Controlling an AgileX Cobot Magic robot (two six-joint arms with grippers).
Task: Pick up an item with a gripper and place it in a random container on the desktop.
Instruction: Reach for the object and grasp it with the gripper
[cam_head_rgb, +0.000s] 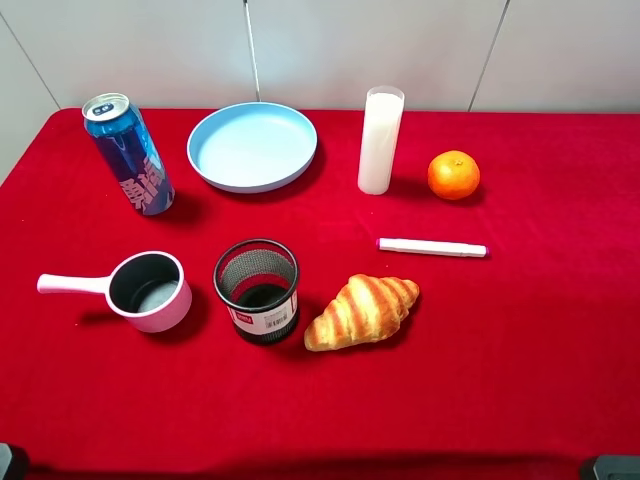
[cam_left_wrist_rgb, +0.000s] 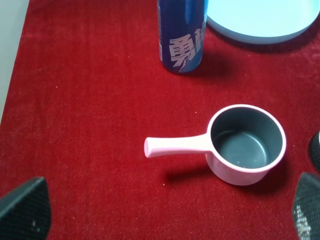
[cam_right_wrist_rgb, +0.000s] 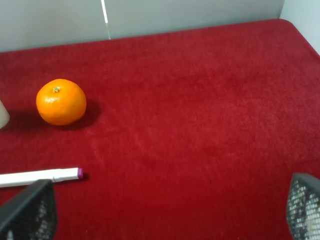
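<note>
The orange (cam_head_rgb: 453, 175) sits on the red table (cam_head_rgb: 520, 350) near the far edge, toward the far right corner. The blue plate (cam_head_rgb: 252, 146) is by the far edge too, left of the middle. A tall white cup (cam_head_rgb: 380, 140) stands between them. A blue can (cam_head_rgb: 128, 153) stands near the far left corner. A white pen (cam_head_rgb: 432, 247) lies just on the near side of the orange. A croissant (cam_head_rgb: 361, 310), a black mesh cup (cam_head_rgb: 257, 290) and a pink pot (cam_head_rgb: 150, 290) sit nearer the middle.

The right tool (cam_right_wrist_rgb: 165, 210) has its fingers wide apart. The orange is well apart from it, not between the fingers, with the pen lying closer. The left tool (cam_left_wrist_rgb: 165, 210) is wide apart too, near the pink pot.
</note>
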